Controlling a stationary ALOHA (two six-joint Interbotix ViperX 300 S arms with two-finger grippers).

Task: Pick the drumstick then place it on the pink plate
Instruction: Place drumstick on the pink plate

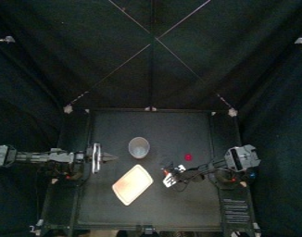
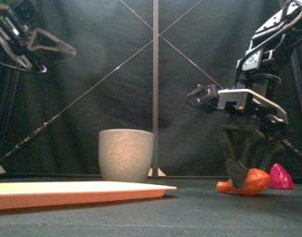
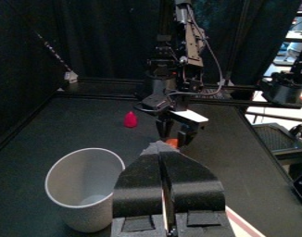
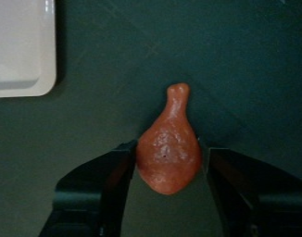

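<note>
The orange drumstick (image 4: 169,139) lies on the black table, thin end pointing away from the wrist. My right gripper (image 4: 171,151) is lowered over it, open, one jaw on each side of the fat end, close to it. In the front view the drumstick (image 2: 245,180) rests on the table under the right gripper (image 2: 247,165). The pink plate (image 1: 132,183) lies front centre, to the left of the drumstick, with nothing on it. My left gripper (image 3: 166,150) is shut and holds nothing; it hovers high at the left (image 2: 40,44).
A tall grey speckled cup (image 1: 140,146) stands behind the plate, near the middle. A small pink toy (image 2: 280,175) sits on the table just right of and behind the drumstick. The plate's corner (image 4: 20,51) shows in the right wrist view.
</note>
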